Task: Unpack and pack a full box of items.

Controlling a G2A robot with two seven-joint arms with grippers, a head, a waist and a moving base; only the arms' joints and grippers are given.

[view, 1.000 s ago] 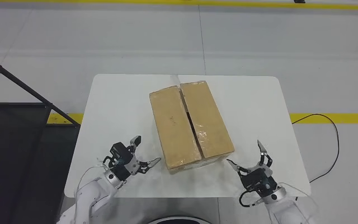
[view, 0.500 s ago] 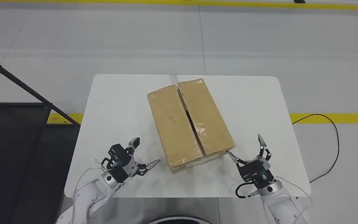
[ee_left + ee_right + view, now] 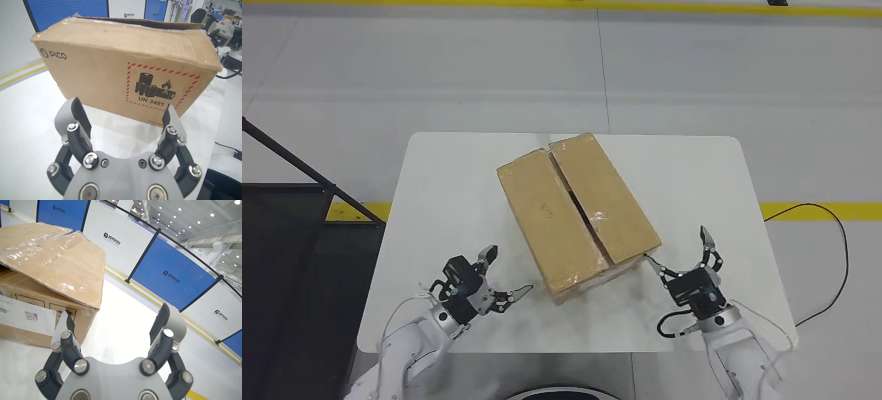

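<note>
Sitting at the middle of the table [image 3: 442, 180], the cardboard box [image 3: 577, 215] is found skewed, its long axis run from 11 to 5 o'clock. Top flaps [image 3: 542, 215] are down, glazed with clear tape [image 3: 37, 247].

The left gripper [image 3: 509, 268] is held off the box's 7 o'clock corner, fingers spread wide, nothing between them. The right gripper [image 3: 677, 248] is placed at the 5 o'clock corner, likewise spread, with one fingertip [image 3: 69, 319] seemingly against the end face.

Step judged: box positioning, unpacking not yet begun. Next called for: a flap edge, seen slightly lifted at the right corner, to be caught and raised while the box is steadied.
</note>
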